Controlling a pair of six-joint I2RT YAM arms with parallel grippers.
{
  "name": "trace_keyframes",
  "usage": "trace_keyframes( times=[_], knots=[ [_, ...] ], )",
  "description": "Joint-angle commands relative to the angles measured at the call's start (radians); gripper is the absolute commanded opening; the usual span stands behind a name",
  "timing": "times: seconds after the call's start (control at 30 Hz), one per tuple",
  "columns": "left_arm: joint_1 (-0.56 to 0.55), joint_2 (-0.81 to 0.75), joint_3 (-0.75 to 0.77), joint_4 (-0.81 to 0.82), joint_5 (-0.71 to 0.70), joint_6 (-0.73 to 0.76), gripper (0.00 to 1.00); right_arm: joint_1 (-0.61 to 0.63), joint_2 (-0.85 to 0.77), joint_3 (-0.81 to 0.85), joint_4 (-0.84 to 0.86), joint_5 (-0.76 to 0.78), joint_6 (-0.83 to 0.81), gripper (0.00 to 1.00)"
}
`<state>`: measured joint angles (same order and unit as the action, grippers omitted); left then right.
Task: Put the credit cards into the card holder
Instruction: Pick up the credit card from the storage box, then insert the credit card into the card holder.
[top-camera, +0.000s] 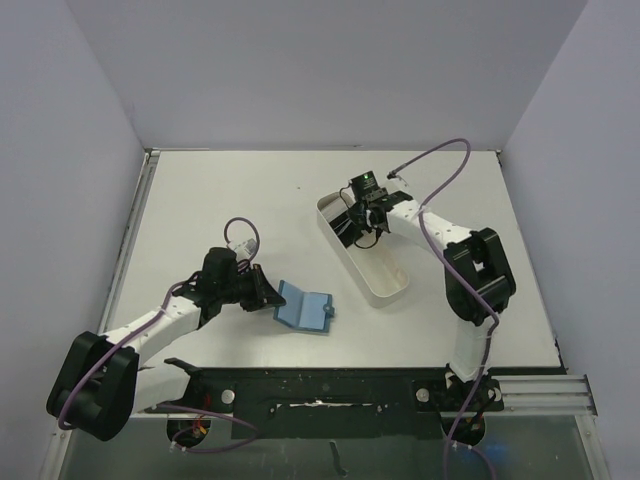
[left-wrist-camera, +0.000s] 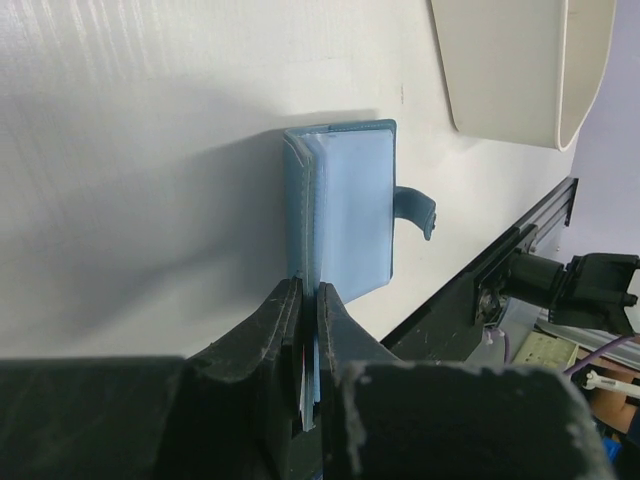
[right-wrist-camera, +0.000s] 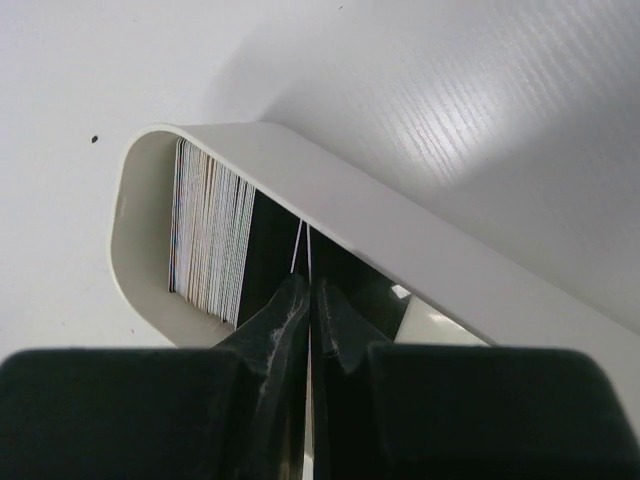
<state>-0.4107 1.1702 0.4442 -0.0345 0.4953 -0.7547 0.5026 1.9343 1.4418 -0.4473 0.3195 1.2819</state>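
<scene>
The teal-blue card holder lies open on the table in front of the left arm. My left gripper is shut on its near flap, and the lighter blue inner pocket faces up. My right gripper reaches down into the white oval tray and is shut on the thin edge of a credit card. A stack of credit cards stands on edge at the tray's rounded end, beside the gripper. In the top view the right gripper is over the tray's far end.
The white tray lies diagonally right of the card holder, and its end shows in the left wrist view. A black rail runs along the table's near edge. Grey walls close in the left, right and back.
</scene>
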Motion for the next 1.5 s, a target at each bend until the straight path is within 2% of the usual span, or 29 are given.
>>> trace_keyframes(
  times=[0.0, 0.17, 0.5, 0.77, 0.9, 1.07, 1.47],
  knots=[
    [0.004, 0.007, 0.027, 0.033, -0.018, 0.006, 0.00, -0.006, -0.133, -0.061, 0.046, 0.053, -0.066, 0.00],
    [0.003, 0.017, 0.022, 0.056, -0.011, -0.014, 0.00, -0.006, -0.232, -0.156, 0.106, 0.025, -0.171, 0.00],
    [0.000, 0.020, -0.042, 0.242, 0.024, -0.147, 0.00, 0.015, -0.478, -0.314, 0.139, -0.051, -0.387, 0.00],
    [-0.004, 0.050, -0.088, 0.324, 0.007, -0.201, 0.00, 0.150, -0.606, -0.432, 0.209, -0.220, -0.546, 0.00],
    [-0.005, 0.069, -0.101, 0.334, 0.000, -0.201, 0.01, 0.228, -0.617, -0.480, 0.248, -0.266, -0.529, 0.00],
    [-0.005, 0.069, -0.123, 0.334, 0.001, -0.201, 0.03, 0.260, -0.613, -0.560, 0.361, -0.349, -0.472, 0.00],
    [-0.005, 0.025, -0.124, 0.220, -0.052, -0.144, 0.21, 0.332, -0.467, -0.585, 0.442, -0.403, -0.385, 0.00]
  ],
)
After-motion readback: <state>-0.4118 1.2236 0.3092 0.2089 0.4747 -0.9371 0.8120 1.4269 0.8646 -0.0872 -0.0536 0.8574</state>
